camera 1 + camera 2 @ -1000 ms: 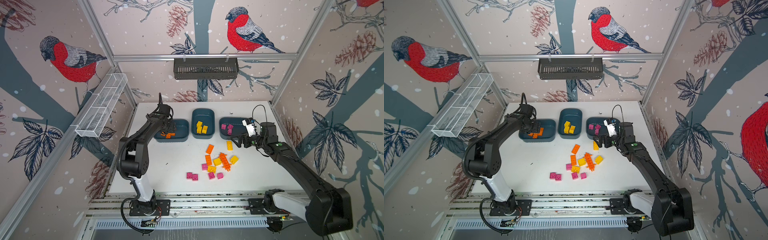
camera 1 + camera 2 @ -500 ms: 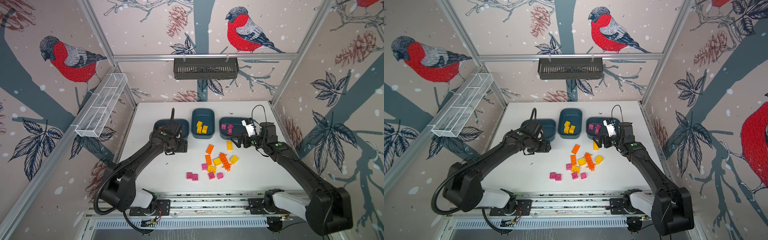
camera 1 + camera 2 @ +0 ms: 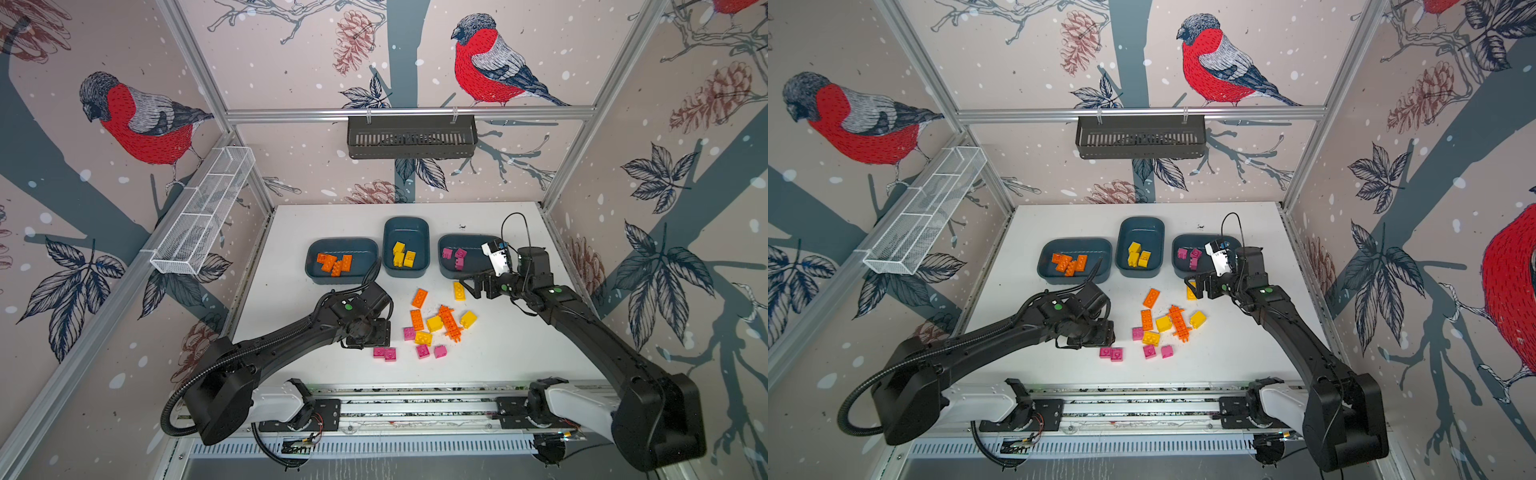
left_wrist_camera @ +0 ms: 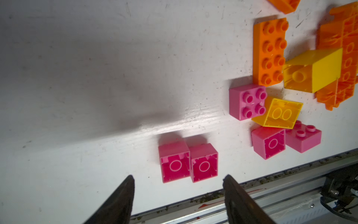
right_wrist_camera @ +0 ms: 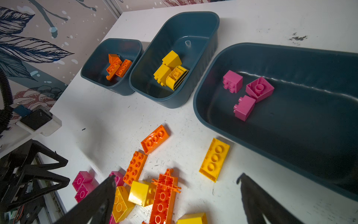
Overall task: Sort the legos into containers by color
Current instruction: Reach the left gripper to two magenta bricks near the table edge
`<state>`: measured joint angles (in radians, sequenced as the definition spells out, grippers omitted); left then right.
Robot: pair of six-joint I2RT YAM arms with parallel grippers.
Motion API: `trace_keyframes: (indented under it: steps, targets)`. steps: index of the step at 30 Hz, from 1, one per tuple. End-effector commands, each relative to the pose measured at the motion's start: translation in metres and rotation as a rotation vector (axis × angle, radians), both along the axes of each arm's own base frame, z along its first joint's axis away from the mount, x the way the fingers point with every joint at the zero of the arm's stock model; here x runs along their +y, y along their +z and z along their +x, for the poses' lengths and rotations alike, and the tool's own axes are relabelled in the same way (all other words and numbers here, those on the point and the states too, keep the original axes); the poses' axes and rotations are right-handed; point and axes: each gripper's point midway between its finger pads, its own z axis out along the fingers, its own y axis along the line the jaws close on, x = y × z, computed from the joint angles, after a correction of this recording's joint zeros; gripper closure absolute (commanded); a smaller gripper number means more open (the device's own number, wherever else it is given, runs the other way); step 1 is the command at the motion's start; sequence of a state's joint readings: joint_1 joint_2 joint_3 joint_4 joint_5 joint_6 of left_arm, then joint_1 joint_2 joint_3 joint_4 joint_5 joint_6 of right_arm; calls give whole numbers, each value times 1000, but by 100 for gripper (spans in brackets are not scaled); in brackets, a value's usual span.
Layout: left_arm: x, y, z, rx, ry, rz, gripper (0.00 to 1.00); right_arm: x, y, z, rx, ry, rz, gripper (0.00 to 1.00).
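**Pink pair lined up for the left gripper**

A pick-up is judged to be the step in hand, with the sorting part done. A few orange bricks lie in the left tub, and a few yellow bricks in the middle tub. Three pink bricks lie in the right tub. The tubs are set in a row at the far side of the table. About a dozen loose bricks are left in the middle, among them the spiky orange piece.

The left gripper is held low at the near left edge of the pile. It is pointed at a pair of pink bricks that lie touching side by side, apart from the rest. Its jaws are seen partly open, about as wide as the pair. Nothing is held or touched, and the bricks lie just beyond the fingertips.

For the next move, the jaws would have to be brought forward and down around one brick or both, squarely enough that neither is pushed aside. The load would then have to be carried across to the far right tub, past the other arm.

The right gripper is spread wide and is empty. It is held near the right tub, close beside a yellow oblong brick. No contact with that brick can be made out.
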<state>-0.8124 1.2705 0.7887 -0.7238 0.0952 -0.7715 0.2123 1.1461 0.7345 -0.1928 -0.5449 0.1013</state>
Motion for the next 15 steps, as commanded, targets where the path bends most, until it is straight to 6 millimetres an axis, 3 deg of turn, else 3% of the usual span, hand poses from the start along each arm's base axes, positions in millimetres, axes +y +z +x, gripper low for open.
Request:
trace_keyframes:
  steps: [1,7,15]
  targets:
    - [20,-10,-21,64,22,59,32,1,-1,0,-3,7,-3,1]
    - [28,-25,-42,116,6,46,37,2,-5,-2,5,6,-2,0]
    - [21,-44,-44,142,-28,46,38,1,-7,-4,8,6,-8,1]
